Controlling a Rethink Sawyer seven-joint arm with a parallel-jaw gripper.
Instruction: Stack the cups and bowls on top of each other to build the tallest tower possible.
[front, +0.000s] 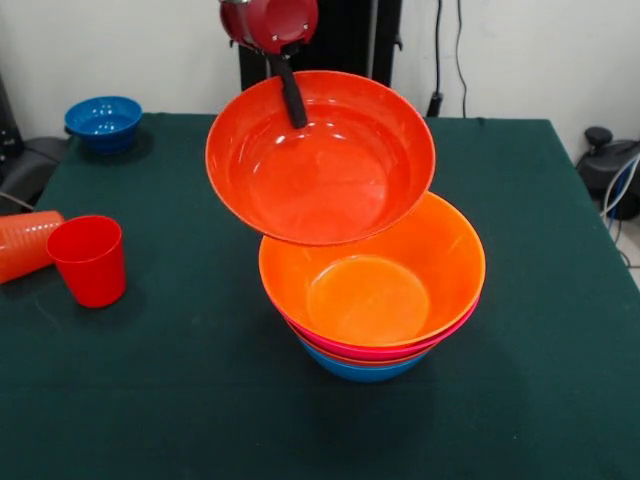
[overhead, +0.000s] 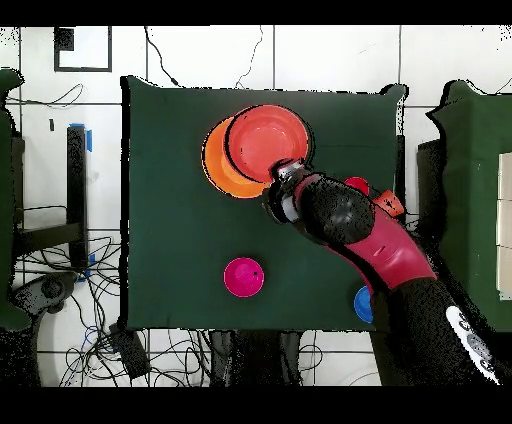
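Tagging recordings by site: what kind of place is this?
Probably a robotics lab: a green cloth-covered table on a white tiled floor, loose cables beside it, and the red-and-black arm's hand holding a glossy red-orange plastic bowl.

Bright even light, glare on glossy bowls (front: 330, 160).

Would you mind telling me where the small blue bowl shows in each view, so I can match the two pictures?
Front view: small blue bowl at the table's far left corner, beyond the red cup.
Overhead view: blue bowl at lower right, partly hidden by the arm.
Shared landmark: the tower, with a red-orange bowl held over it.
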